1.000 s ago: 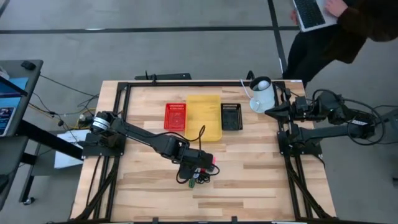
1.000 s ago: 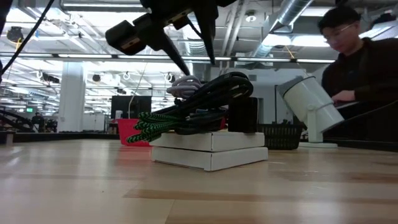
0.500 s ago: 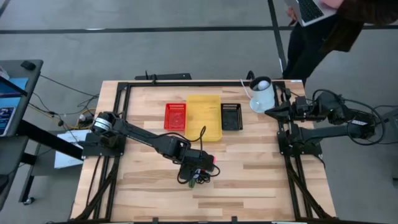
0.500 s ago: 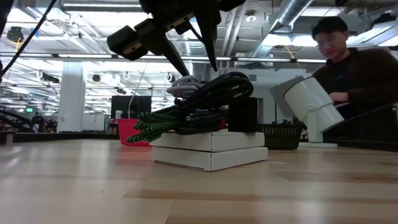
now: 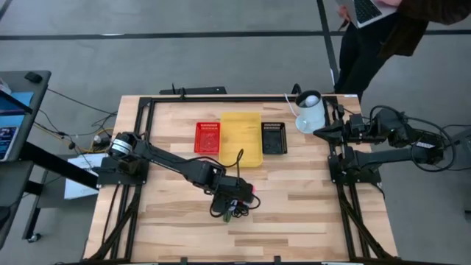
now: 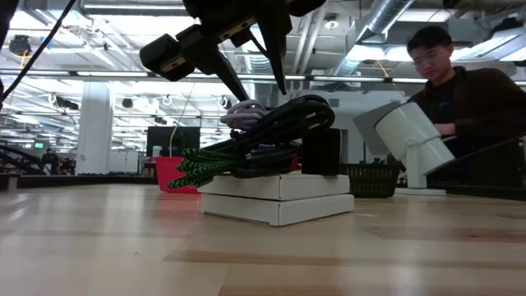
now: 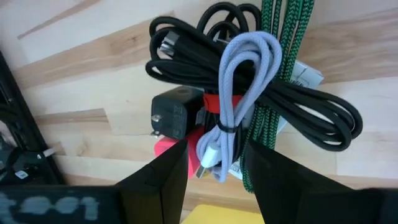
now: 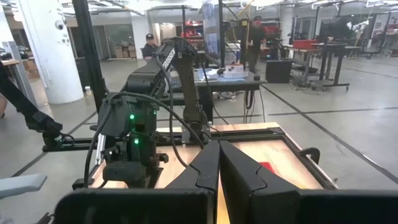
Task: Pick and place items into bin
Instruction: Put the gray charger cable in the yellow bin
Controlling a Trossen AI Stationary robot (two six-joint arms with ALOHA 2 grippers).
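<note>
The left gripper [image 5: 234,200] hung over the pile of items near the middle of the table [image 5: 309,213], its fingers spread apart and pointing down. In the left wrist view the two fingers [image 7: 163,180] straddled a grey cable [image 7: 239,93] coiled on top of the pile, one to each side, with nothing yet between them in a grip. In the low view the fingertips [image 6: 279,78] stood just above the heap, apart from it.

Directly under the claw lay a black cable [image 7: 298,106] bundled with a red band [image 7: 221,102]. Beside it ran a green-and-black braided cable [image 7: 273,37], which in the low view stuck out of the heap toward the left [image 6: 201,168]. A black plug block [image 7: 174,115] sat just beside the grey coil, with a pink piece [image 7: 168,149] near it. All of this rested on two white flat packets [image 6: 275,197] stacked on the wood.

Beyond the claw, farther up the table, three bins stood in a row: red [image 5: 207,138], yellow [image 5: 241,138] and black [image 5: 274,138].

The right gripper [image 8: 219,163] waited at the table's right edge, its fingers pressed together on nothing. A person [image 6: 464,90] stood behind the table near a white lamp [image 6: 407,136].
</note>
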